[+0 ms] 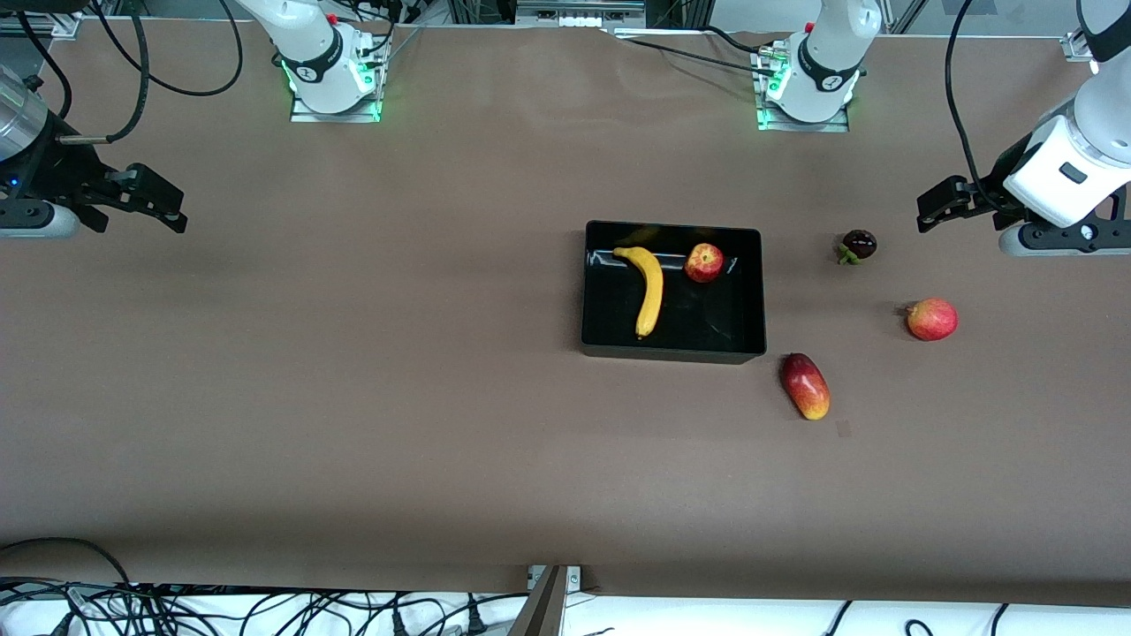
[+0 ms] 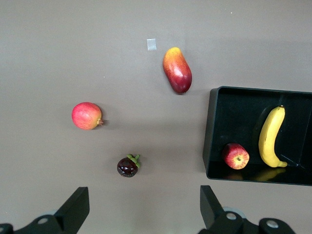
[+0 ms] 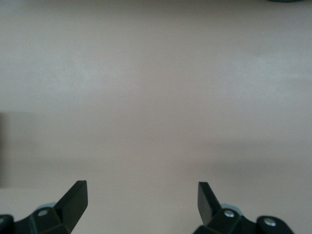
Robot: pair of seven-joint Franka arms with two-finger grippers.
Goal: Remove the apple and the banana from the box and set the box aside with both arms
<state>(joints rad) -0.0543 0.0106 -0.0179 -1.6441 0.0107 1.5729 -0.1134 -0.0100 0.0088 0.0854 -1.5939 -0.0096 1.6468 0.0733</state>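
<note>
The box (image 1: 751,340) sits mid-counter, nearer the left arm's end, with the banana (image 1: 650,296) and the apple (image 1: 704,262) both inside it and not touching. The banana lies lengthwise; it looks light and firm, best pinched across its middle where the curve is thickest. The apple is round and smooth and likely to roll or slip, so a grip straight across its widest part seems safest. The box looks stiff, glossy and probably slick; its low walls give each arm an end to take hold of.

The left tool (image 2: 141,214) hangs released, empty, over bare counter (image 1: 353,397) near a dark fruit (image 1: 858,245). The right tool (image 3: 142,204), also released and empty, waits over the counter's other end.

The brown surface is flat and matte. A red fruit (image 1: 931,319) and a mango (image 1: 805,386) crowd the left arm's end; the right arm's end offers more room.
</note>
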